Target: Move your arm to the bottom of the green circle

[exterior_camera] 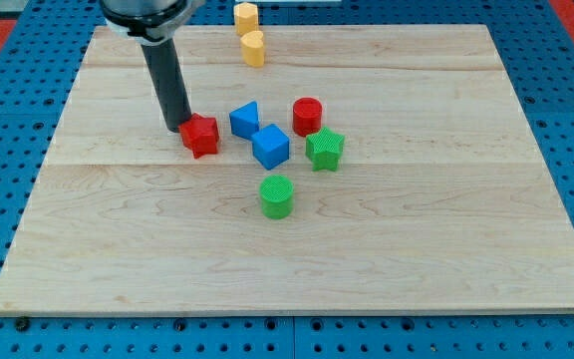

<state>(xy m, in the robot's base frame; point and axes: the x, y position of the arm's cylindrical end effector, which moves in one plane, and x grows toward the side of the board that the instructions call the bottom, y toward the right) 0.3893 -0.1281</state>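
two red blocks (200, 135), two blue (270, 146), two green (277, 195), two yellow (253, 48)

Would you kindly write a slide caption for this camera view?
My tip touches the red block at its left, well up-left of the green circle.

pale matt wooden board (446, 229), ridged green circle (277, 195)
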